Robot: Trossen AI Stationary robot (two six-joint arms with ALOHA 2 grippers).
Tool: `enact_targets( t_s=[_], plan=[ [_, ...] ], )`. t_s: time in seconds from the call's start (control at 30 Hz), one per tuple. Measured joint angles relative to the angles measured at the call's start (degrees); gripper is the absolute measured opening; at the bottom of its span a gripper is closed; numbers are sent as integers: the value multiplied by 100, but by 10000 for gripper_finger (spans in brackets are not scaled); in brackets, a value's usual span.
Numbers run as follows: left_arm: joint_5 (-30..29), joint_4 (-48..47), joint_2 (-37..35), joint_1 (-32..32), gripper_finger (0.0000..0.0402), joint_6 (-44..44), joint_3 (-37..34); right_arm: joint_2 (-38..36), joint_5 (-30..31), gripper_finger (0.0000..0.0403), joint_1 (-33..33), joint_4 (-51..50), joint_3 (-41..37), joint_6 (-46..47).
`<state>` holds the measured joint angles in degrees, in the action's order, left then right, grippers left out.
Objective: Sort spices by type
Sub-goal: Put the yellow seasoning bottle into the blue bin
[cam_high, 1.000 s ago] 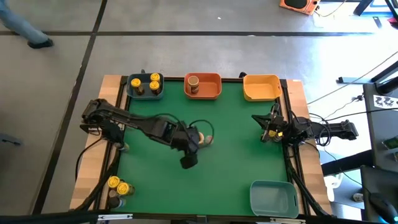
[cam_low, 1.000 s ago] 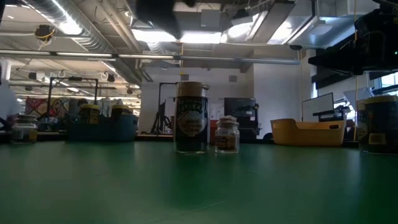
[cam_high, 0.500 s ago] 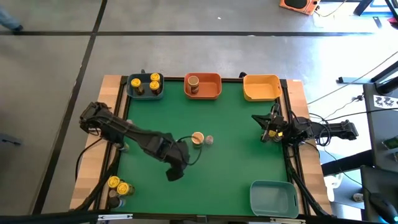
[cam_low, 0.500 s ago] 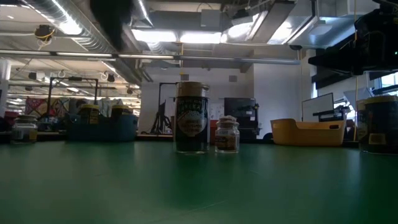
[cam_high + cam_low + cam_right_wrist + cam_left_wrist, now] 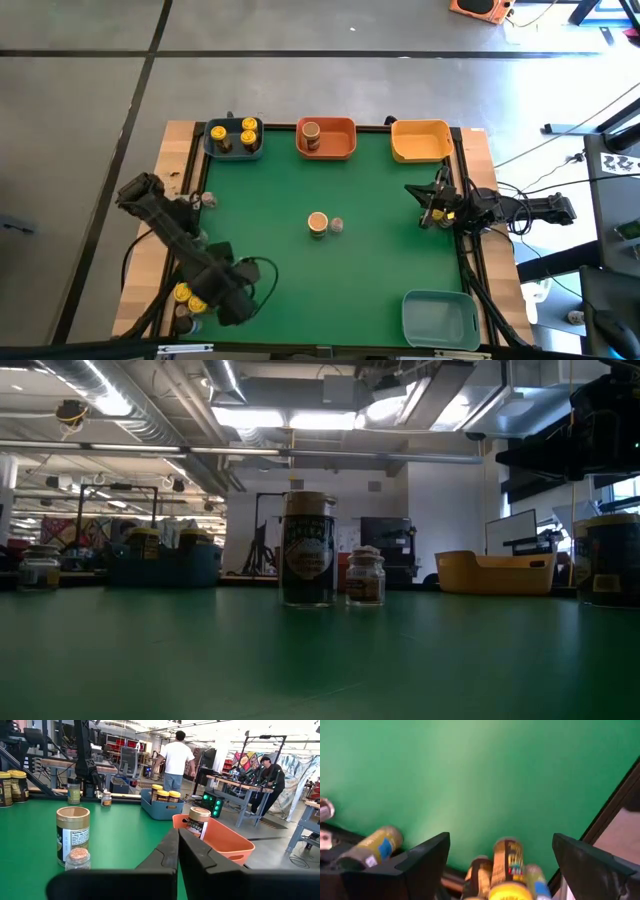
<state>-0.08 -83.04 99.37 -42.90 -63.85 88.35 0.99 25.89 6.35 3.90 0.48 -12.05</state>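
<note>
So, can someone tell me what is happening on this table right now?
The robot is sorting spice jars into plastic bins. The left end effector, open and empty, is at the near left corner beside the yellow-lidded jars waiting there. The right end effector waits shut at the right edge. The blue bin holds three yellow-lidded jars, the orange bin one tan-lidded jar. A tan-lidded jar and a tiny jar stand mid-table.

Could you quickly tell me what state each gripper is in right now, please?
Left gripper: open, holding nothing, above the yellow-lidded jars at the table's near left corner.
Right gripper: shut, empty, waiting at the right edge.
</note>
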Motion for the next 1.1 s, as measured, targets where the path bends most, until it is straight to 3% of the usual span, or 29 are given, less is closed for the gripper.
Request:
enact_targets(
  t_s=[0.37,0.7,1.1],
  plan=[
    [530,-138,2,-897,347,-1290,0,-1,2,12,0,-4,0,-20],
    [559,-121,52,-1488,347,-2043,-161,0,2,12,0,-7,1,-22],
    [543,474,55,-1615,347,-1671,-932,0,2,12,0,-9,0,-23]
  ],
)
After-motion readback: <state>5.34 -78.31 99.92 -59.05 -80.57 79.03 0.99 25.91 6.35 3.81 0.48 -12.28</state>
